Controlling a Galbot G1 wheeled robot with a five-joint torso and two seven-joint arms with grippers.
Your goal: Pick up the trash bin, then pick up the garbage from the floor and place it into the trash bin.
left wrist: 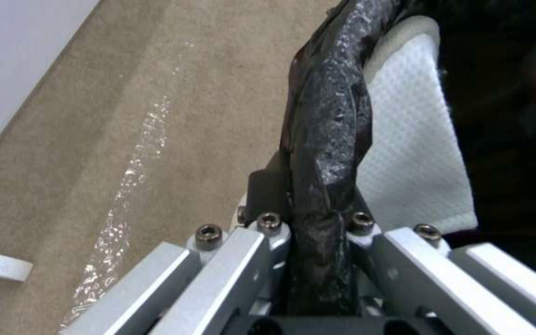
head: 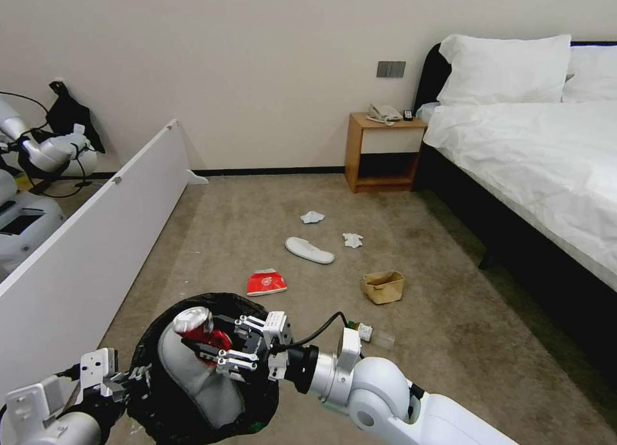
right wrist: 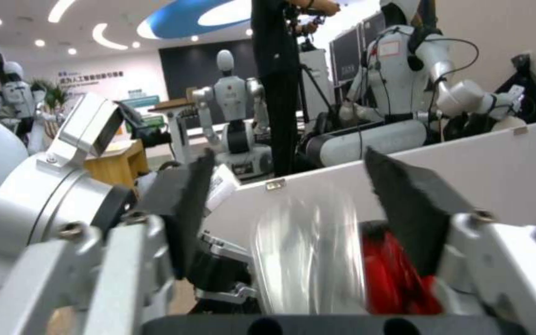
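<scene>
Nearest the robot, the left gripper (head: 119, 377) was pinched onto the black-bagged rim of the trash bin (head: 170, 403), held low at its left with one white slipper (head: 196, 381) already inside. Over the bin's mouth the right gripper (head: 215, 345) had its fingers spread around a crushed red can (head: 202, 329) lying between the pads. Farther out on the floor (head: 257, 213) lay a clear bottle (head: 373, 334), a red snack packet (head: 266, 282), a brown paper bag (head: 384, 286), a second slipper (head: 310, 250) and two crumpled tissues (head: 353, 240).
</scene>
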